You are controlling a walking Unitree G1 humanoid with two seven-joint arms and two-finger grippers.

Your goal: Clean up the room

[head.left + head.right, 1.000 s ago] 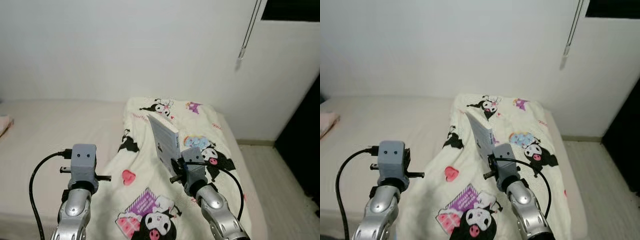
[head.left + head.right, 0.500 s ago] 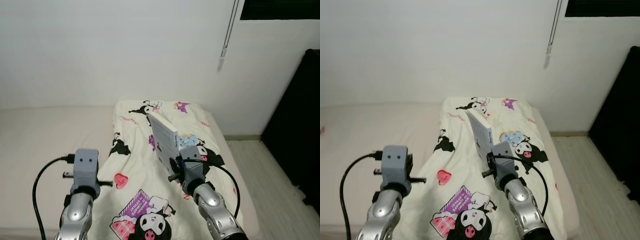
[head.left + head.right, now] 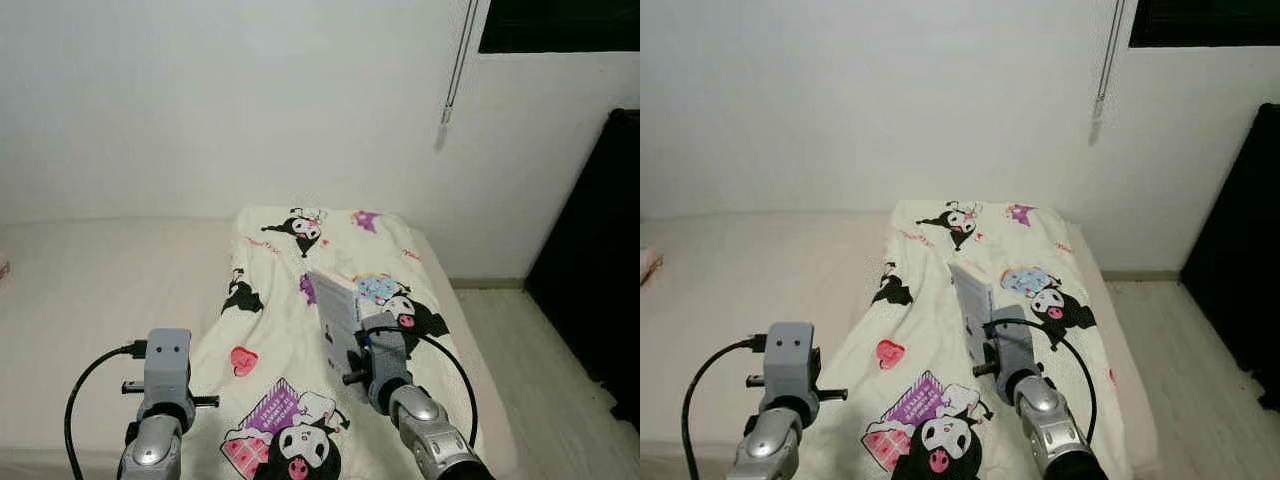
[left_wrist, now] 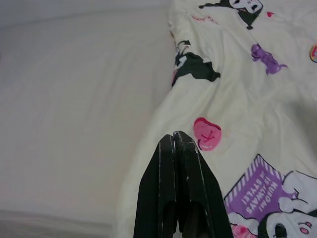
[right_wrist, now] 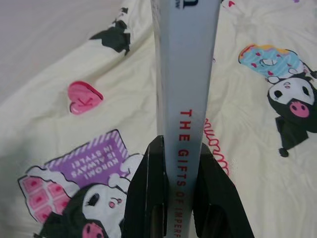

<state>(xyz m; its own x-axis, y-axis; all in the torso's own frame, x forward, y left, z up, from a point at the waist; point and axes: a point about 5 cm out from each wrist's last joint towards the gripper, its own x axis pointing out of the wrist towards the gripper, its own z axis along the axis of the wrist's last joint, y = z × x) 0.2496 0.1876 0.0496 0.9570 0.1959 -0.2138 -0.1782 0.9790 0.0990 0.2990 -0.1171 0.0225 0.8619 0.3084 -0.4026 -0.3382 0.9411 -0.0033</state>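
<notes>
Over bed (image 3: 100, 280): "THE GIFTS" book (image 5: 185, 74), R claw (image 5: 179, 163)

A plain white wall (image 3: 220, 100) backs a low bed with a pale beige sheet (image 3: 90, 270). A cream blanket printed with cartoon characters (image 3: 290, 300) covers its right part. A thin blind cord (image 3: 455, 60) hangs beside a dark window (image 3: 560, 25). Right of the bed lies pale wood-look flooring (image 3: 530, 350) and what may be a black curtain (image 3: 600, 250).

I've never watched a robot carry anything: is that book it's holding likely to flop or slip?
Probably not floppy: the book stands straight in the right gripper, its spine showing no bend. It may be apt to tip, since it is pinched only at its spine edge. Slipping seems possible, as the cover looks smooth, though the fingers sit squarely on both faces.
</notes>
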